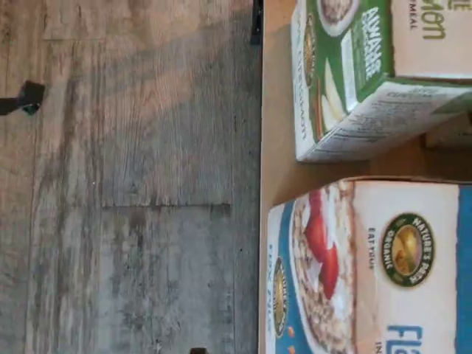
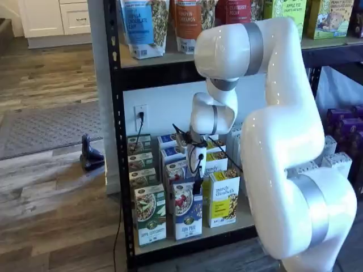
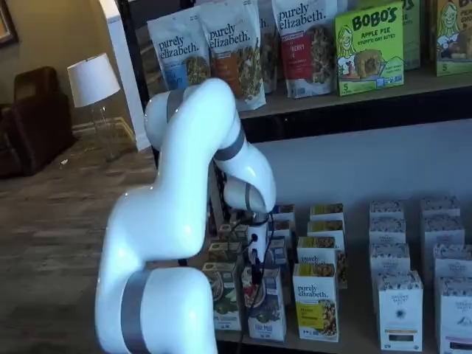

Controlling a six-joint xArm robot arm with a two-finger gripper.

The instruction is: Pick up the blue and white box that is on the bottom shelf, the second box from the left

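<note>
Cardboard, light and stiff but easy to dent, the blue and white box (image 2: 188, 210) stands at the front of the bottom shelf (image 2: 193, 237) below the fully open gripper (image 2: 197, 185), best taken by its narrow sides.

1. The arm (image 2: 295, 147) is glossy white, built of thick rounded tubular segments.
2. Grey bands ring its joints (one near the upper elbow, one low on the base segment, one on the small wrist link).
3. The gripper (image 2: 197, 186) has a white body ending in black fingers.
4. Thin black cables (image 2: 182, 135) loop beside the wrist and trail down the gripper body.
</note>
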